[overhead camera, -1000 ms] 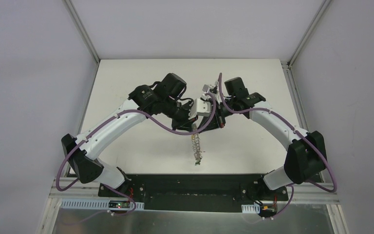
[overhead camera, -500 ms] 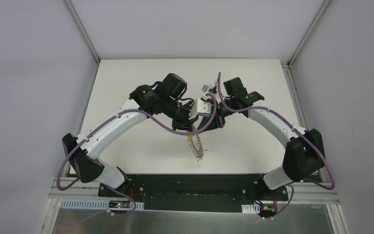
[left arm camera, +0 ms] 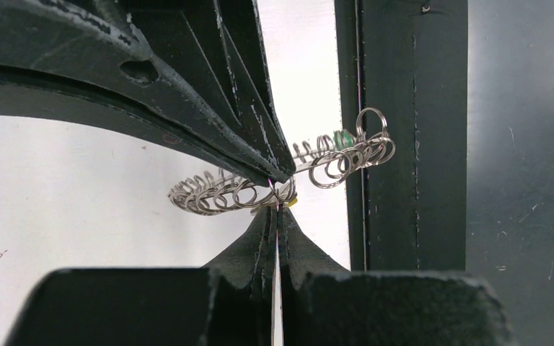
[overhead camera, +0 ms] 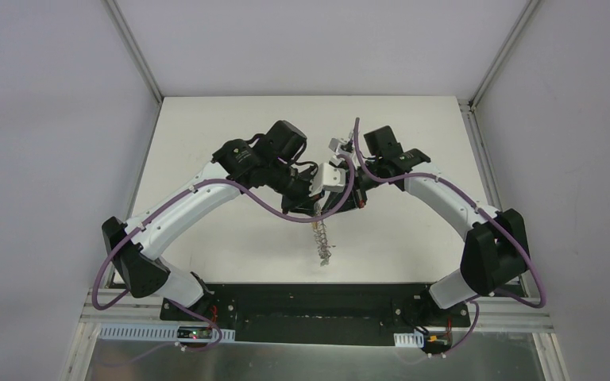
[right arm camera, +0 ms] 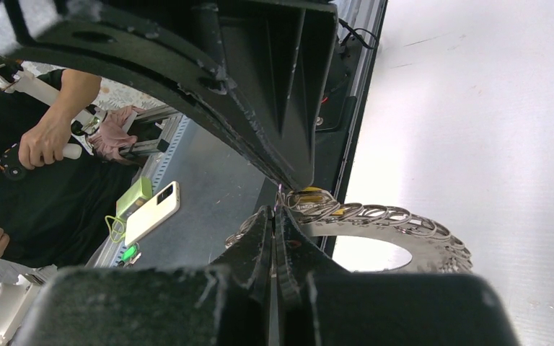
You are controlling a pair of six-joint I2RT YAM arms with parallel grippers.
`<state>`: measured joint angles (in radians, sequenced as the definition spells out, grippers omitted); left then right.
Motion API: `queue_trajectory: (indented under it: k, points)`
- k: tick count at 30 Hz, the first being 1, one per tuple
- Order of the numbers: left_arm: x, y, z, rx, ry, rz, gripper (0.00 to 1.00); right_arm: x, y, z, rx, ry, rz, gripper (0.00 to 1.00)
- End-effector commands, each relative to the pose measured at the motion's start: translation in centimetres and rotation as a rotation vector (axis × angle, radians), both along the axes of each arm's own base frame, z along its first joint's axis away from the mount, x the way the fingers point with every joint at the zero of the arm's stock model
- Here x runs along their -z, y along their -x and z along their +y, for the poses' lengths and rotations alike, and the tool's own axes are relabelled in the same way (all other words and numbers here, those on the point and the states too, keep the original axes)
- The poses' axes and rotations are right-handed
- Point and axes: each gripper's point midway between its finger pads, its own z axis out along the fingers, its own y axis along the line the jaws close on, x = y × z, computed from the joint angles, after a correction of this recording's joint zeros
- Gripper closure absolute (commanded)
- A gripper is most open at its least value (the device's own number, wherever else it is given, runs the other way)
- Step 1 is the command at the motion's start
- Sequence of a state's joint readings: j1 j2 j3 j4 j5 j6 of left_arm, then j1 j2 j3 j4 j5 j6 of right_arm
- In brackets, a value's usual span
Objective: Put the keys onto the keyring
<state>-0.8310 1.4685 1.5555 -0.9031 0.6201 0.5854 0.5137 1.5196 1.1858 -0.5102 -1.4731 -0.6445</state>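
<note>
Large, flat, silver, wire-fringed metal keyring (overhead camera: 322, 244) hangs under two closed pincers at mid-table.

Compared with a second ago, the keyring hangs at about the same height over the white table (overhead camera: 198, 135), edge-on to the overhead camera, and both arms have barely shifted. Left gripper (left arm camera: 278, 193): jaws together, clamped on the ring's silver wire fringe. Right gripper (right arm camera: 283, 196): jaws together at the ring's rim, just beside the yellow-gold key head (right arm camera: 313, 194); which of the two it pinches cannot be told. The green key head (left arm camera: 343, 138) sits among the loops further along the rim. From above, the wrists and a purple cable (overhead camera: 286, 216) cover both sets of fingertips. Beyond the table edge, a person's hand (right arm camera: 43, 140) and a white phone (right arm camera: 151, 211) show in the background.
</note>
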Motion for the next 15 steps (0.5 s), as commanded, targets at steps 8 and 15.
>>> queue_trajectory:
  k: [8,15]
  points:
    - [-1.09,0.98,0.15,0.039,0.032,-0.024,1.00,-1.55,-0.23,0.43,-0.024,-0.044,-0.030,1.00]
    - [-0.98,1.08,0.35,0.041,0.031,-0.033,1.00,-1.56,-0.32,0.43,-0.021,-0.043,-0.033,1.00]
